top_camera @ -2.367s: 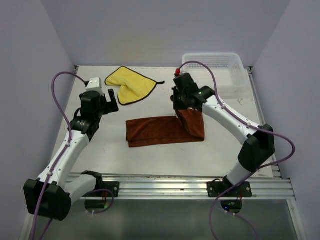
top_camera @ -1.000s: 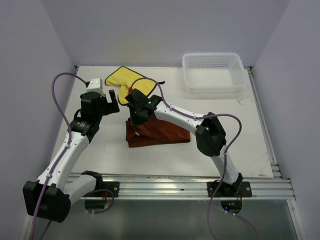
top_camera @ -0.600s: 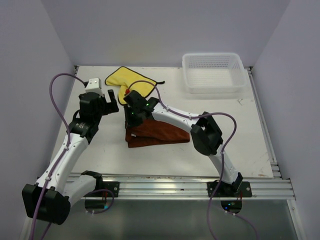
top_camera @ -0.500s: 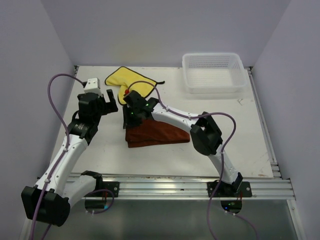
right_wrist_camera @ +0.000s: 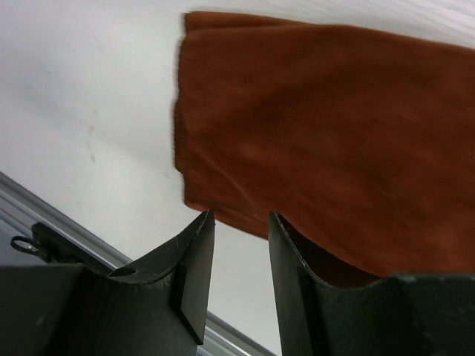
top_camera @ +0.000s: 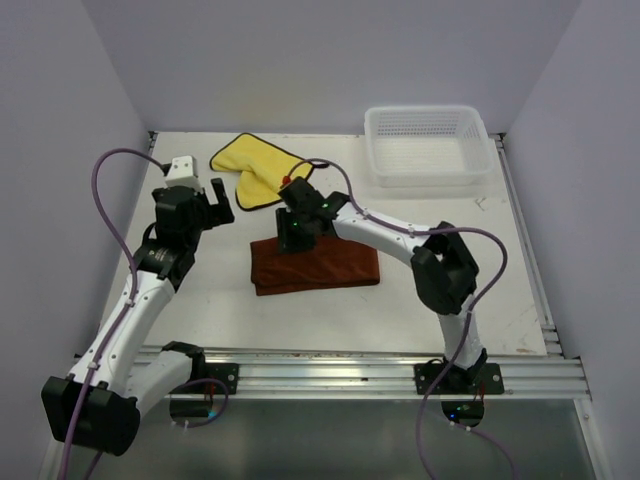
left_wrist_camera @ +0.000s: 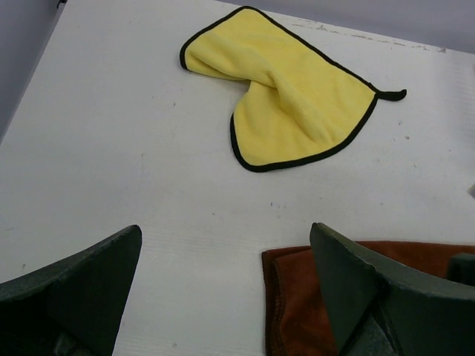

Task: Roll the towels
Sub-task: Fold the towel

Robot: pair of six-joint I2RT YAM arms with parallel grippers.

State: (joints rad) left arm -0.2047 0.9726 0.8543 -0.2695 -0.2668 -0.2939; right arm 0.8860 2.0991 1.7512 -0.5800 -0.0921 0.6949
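A: Where is the rust-brown towel (top_camera: 320, 265) found?

B: It is laid flat near the middle of the tabletop (top_camera: 400, 300), folded into a strip. Its long axis is set left to right, across the front of both arms. The yellow towel (top_camera: 255, 170) is seen loosely folded further back, apart from it.

A: What is seen of the grippers from there?

B: The right gripper (top_camera: 292, 238) is held over the strip's left half, at its far long edge, and is pointed down. Its fingers are parted by a narrow gap and nothing is pinched between them. The cloth is seen beneath and beyond the tips, not in them. The left gripper (left_wrist_camera: 223, 245) is held off the strip's left short end, to the left and further back. It is spread wide and empty.

A: Which relation is the coming move judged to turn on?

B: A roll is best wound along the long axis, so a short end must be taken first. The left short end is the one found nearer to both grippers. It is probably reached soonest by the right gripper, which is placed right above the cloth, though a shift leftward to that end's edge would be needed. The right short end is found well apart from either gripper.
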